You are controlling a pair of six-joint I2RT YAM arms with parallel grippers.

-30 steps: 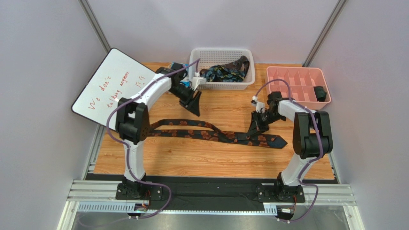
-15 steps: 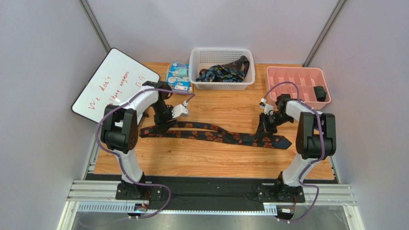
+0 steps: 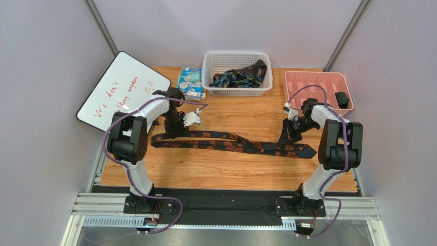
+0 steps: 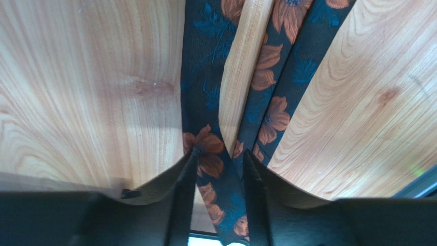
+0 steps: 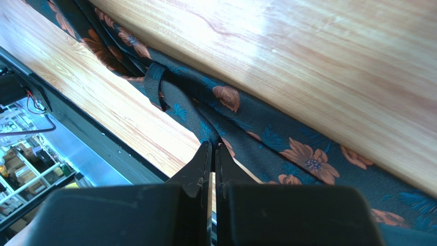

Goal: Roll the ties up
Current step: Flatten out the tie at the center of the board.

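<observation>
Where the long dark tie (image 3: pixel 251 147) with orange flowers lies flat across the wooden counter (image 3: pixel 231 169), each arm reaches down to one end of it. The tie runs from the left side to the right side, in front of the arms. At its left end it is folded back, so two strips lie side by side there. The left claw (image 3: pixel 172 132) points down at that folded end. In the left wrist view the left claw (image 4: pixel 220 154) is about half open. Its two black fingers (image 4: pixel 182 195) stand one on each side of the tie (image 4: pixel 202 77), right where the two strips come together, with the tips down at the counter (image 4: pixel 77 77). The right claw (image 3: pixel 283 141) is down near the wide, pointed end of the tie. In the right wrist view the right claw (image 5: pixel 213 145) is closed tight and pinches a bit of the tie (image 5: pixel 287 128), and the cloth bunches up in folds at its tips. At the back of the counter stands a white basket (image 3: pixel 210 77) with other ties (image 3: pixel 238 77) piled inside. A blue and white packet (image 3: pixel 191 82) lies just left of the basket. A whiteboard (image 3: pixel 120 92) with red writing leans at the far left. A pink tray (image 3: pixel 313 77) with many little boxes sits at the far right, and a small dark roll (image 3: pixel 342 99) sits in one box at its right side.
</observation>
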